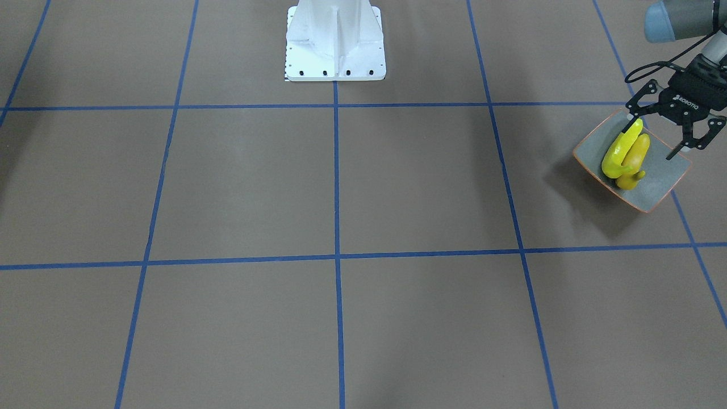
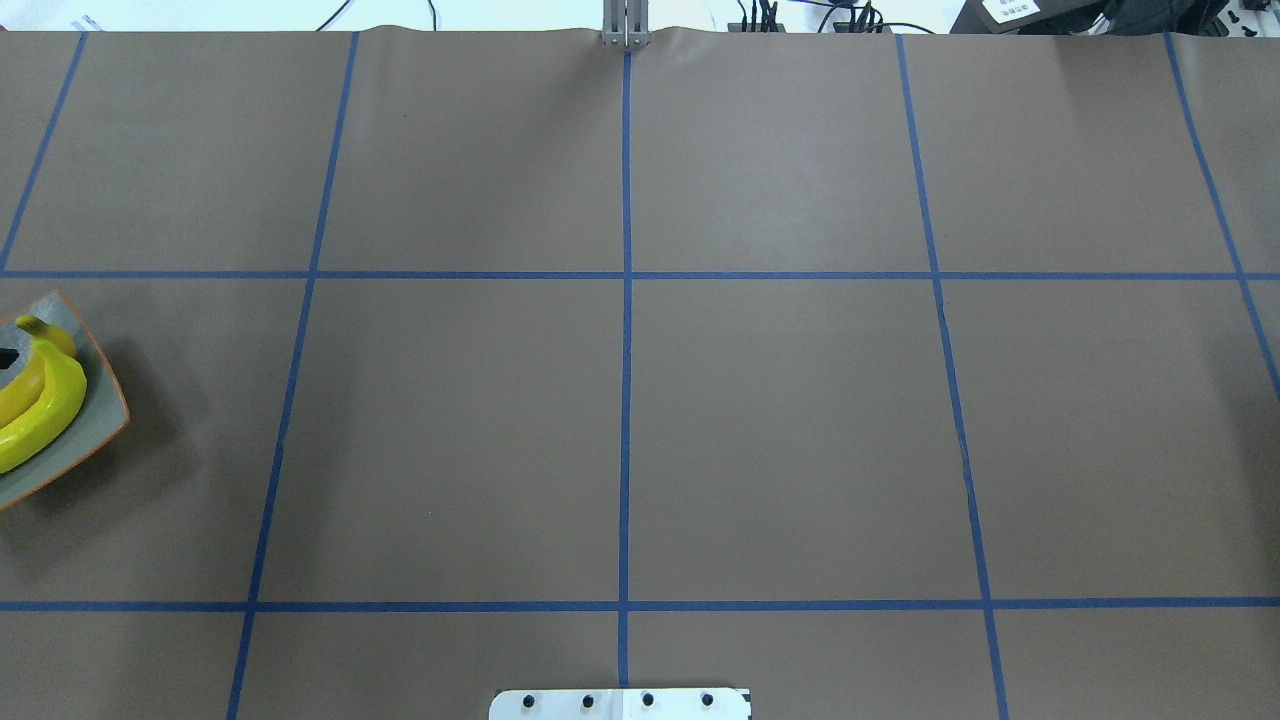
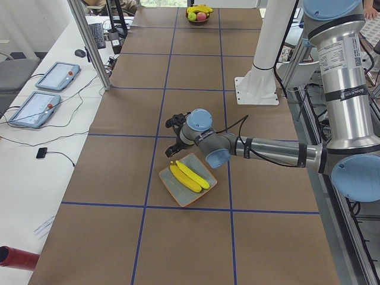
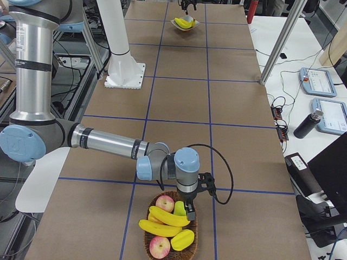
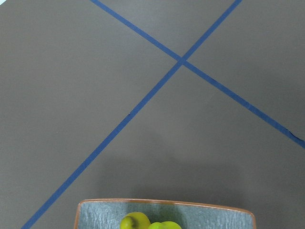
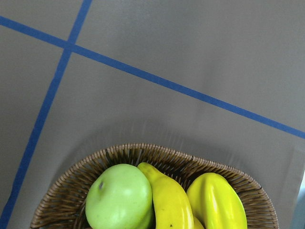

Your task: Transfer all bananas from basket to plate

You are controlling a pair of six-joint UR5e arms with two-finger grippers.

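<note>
Okay, plate (image 1: 661, 182): two bananas (image 1: 622, 156)
Left gripper (image 1: 648, 144): spread, empty, over plate
Right gripper (image 4: 189, 208): over basket (image 6: 143, 149), spread, empty
Next banana (image 6: 167, 202): 6 o'clock from right wrist, axis 11-to-5

Plate (image 2: 103, 398) at far left edge, partly cut off; two bananas (image 2: 52, 404) side by side on it.
</note>
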